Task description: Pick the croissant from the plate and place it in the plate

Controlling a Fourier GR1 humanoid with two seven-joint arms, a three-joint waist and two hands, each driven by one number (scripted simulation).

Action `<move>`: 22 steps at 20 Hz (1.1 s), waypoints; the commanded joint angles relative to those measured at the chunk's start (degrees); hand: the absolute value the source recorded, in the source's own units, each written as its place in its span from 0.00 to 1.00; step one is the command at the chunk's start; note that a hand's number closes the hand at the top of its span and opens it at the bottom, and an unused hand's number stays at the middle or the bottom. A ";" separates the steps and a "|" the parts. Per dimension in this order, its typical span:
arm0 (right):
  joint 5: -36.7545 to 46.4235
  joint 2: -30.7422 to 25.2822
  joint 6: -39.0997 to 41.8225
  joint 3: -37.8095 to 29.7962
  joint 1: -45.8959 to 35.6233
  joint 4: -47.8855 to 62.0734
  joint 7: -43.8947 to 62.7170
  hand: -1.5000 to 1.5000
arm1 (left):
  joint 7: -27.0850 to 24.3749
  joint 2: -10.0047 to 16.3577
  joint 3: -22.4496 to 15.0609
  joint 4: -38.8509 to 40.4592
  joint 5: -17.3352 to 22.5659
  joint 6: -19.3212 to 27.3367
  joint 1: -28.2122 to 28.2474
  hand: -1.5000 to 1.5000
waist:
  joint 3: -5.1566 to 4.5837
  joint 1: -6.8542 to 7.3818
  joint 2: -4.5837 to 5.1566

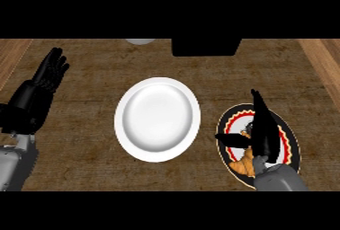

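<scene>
Head view: your right hand (264, 134) over dark plate (290, 143), fingers straight together, thumb out; croissant (242, 166) under palm, below thumb.

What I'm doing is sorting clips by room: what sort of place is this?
Likely a kitchen or dining counter: a brown mottled worktop with wood strips at both sides, a white plate, and a croissant on a dark patterned plate.

Dark brown counter (93, 173) flanked by lighter wooden strips (324, 58)
</scene>
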 commanded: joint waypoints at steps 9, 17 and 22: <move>-9.83 -3.31 36.60 0.51 -4.96 -11.66 34.50 0.00 | -0.87 -1.98 -1.01 -0.64 -1.50 0.38 0.74 0.50 | 0.34 0.43 0.42; -6.56 -2.09 37.90 1.24 -5.56 -8.14 38.89 0.00 | 0.16 0.30 2.35 0.58 0.54 -2.93 -0.75 0.50 | 0.37 1.01 0.62; -7.74 -3.20 40.59 -0.56 -3.24 -5.82 38.71 0.00 | -1.29 -1.58 1.47 0.75 -1.07 -1.81 -0.21 0.50 | 0.37 0.95 0.70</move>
